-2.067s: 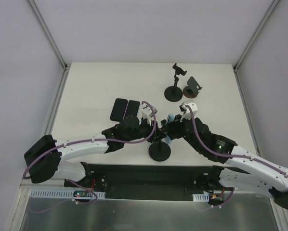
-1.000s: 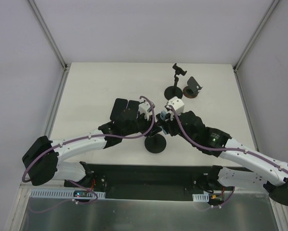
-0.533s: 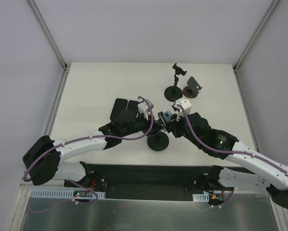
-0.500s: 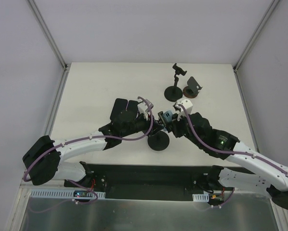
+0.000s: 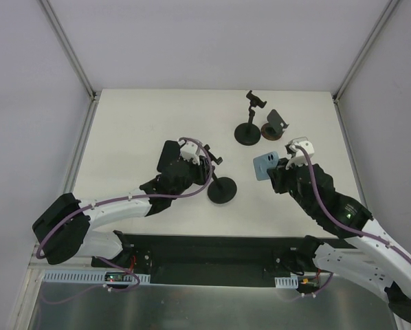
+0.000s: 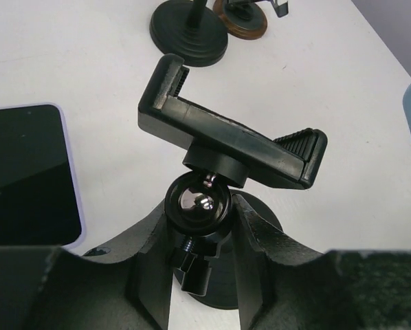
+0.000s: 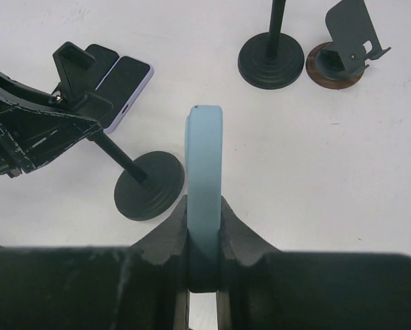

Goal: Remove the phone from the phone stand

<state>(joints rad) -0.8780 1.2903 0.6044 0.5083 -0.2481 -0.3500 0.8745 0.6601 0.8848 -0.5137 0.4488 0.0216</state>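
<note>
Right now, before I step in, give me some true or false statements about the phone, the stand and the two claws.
1. The left claw grips the phone stand at the ball joint under its cradle. True.
2. The blue phone sits clamped in the cradle. False: the cradle is empty, and the phone is held up off to the side, apart from the stand.
3. The right claw is open and holds nothing. False: it is shut on the blue phone's lower end, with the phone standing on edge between its fingers.
4. A dark phone lies flat on the table beside the stand. True.
</note>
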